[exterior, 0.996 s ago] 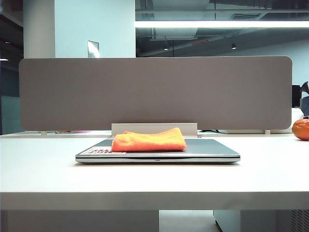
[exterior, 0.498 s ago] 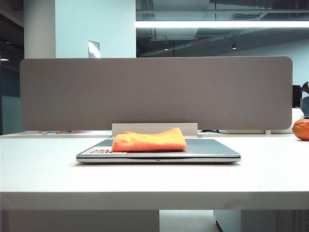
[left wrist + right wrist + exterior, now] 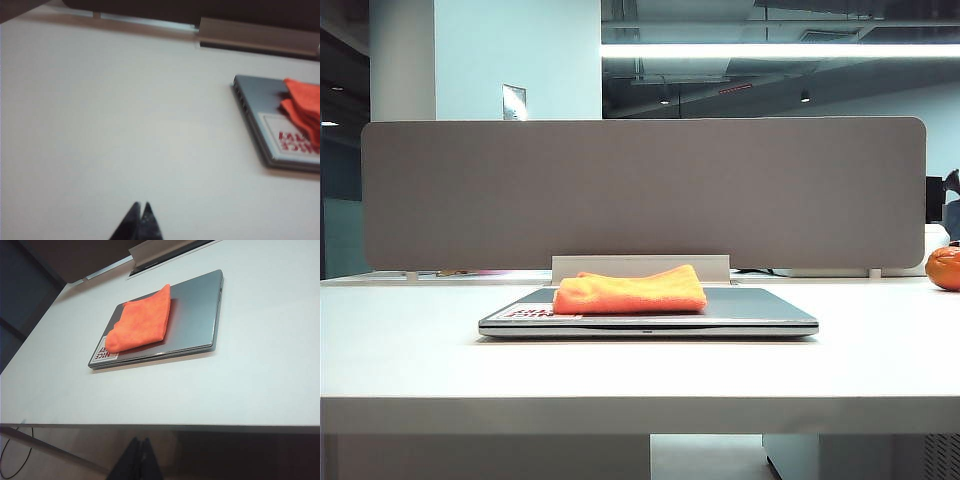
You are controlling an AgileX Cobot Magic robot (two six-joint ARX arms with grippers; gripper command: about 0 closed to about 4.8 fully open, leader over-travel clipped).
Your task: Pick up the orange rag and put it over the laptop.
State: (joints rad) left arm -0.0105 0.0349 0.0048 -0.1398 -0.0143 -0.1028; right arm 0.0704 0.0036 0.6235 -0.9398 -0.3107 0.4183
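The orange rag (image 3: pixel 139 321) lies folded on the closed lid of the laptop (image 3: pixel 195 310), on the surface (image 3: pixel 640 370). The left tool (image 3: pixel 140 215) is closed and empty, low over bare surface, the laptop well off to its side. The right tool (image 3: pixel 141 452) is closed too, high and out past the near surface edge, the laptop ahead. The rag looks light, soft and floppy; pinching a folded edge would likely suit.

The orange rag (image 3: pixel 629 290) lies on the laptop (image 3: pixel 760 308), mid-counter (image 3: pixel 420 350); a fruit (image 3: pixel 944 267) sits far right, behind.
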